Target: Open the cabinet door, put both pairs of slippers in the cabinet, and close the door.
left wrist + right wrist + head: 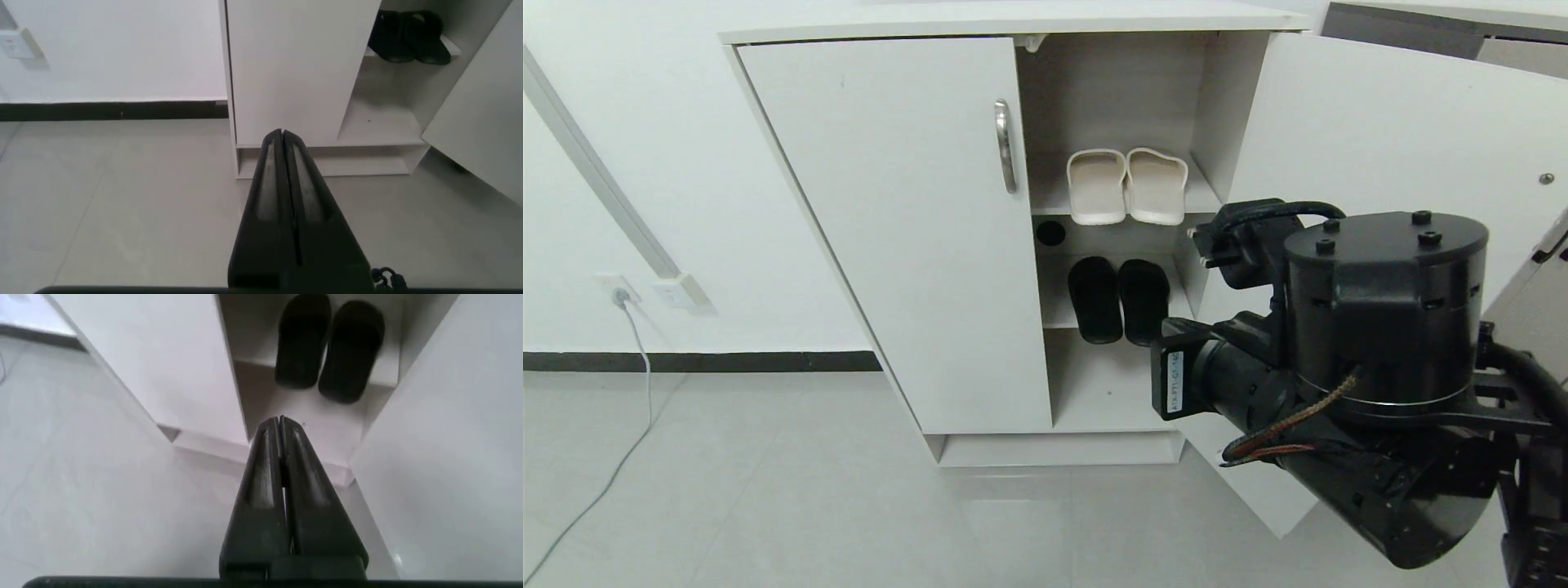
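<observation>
In the cabinet [1013,18], smooth moulded slippers [1096,186]

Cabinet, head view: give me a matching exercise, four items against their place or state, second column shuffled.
Items:
1. white slippers
2. black slippers
3. left door
4. right door

Place or state:
A. swung open
B. on the upper shelf
C. shut
D. on the middle shelf

Pairs: 1-B, 2-D, 3-C, 4-A
</observation>
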Robot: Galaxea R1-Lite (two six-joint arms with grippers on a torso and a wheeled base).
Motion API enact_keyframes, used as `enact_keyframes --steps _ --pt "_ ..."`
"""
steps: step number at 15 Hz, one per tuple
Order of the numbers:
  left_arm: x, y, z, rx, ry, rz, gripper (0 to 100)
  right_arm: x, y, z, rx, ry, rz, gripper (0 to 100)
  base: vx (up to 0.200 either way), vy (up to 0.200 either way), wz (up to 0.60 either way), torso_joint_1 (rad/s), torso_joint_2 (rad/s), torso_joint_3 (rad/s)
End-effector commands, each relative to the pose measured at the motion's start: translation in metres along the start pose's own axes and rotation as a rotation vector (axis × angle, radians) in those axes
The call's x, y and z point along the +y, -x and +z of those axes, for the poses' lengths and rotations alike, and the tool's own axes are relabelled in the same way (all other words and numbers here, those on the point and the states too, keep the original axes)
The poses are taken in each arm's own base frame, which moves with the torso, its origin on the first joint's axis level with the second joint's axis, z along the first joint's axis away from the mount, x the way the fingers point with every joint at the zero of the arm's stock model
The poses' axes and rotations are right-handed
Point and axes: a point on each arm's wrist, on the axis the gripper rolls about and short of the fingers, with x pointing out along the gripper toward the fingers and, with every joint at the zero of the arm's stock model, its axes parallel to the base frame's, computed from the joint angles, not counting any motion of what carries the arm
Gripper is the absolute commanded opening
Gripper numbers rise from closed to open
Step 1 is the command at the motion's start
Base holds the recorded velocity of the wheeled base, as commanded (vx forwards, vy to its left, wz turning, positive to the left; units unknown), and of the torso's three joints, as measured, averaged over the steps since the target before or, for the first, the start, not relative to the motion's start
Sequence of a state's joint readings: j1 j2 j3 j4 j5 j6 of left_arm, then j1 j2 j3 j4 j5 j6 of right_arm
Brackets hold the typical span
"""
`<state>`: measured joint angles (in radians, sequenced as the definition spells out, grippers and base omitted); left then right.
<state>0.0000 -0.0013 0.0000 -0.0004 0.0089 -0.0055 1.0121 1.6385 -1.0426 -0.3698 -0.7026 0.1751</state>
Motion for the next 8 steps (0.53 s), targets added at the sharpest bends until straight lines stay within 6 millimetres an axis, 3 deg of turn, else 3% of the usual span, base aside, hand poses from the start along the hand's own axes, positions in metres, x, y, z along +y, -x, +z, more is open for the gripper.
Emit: enact_keyframes --steps 1,8 --pt "0.0 -0.0001 0.0 0.002 0.001 0.0 0 -0.0037 -0.0044 -0.0046 0.013 0.015 -0.019 0 0.0 0.0 0.0 0.0 0.0 0.0" --pt "0.0 -0.0001 0.0001 0.0 0.002 0.0 0 -0.0037 -0.0045 -0.0049 0.009 0.016 -0.016 0 0.0 0.0 0.0 0.0 0.0 0.0"
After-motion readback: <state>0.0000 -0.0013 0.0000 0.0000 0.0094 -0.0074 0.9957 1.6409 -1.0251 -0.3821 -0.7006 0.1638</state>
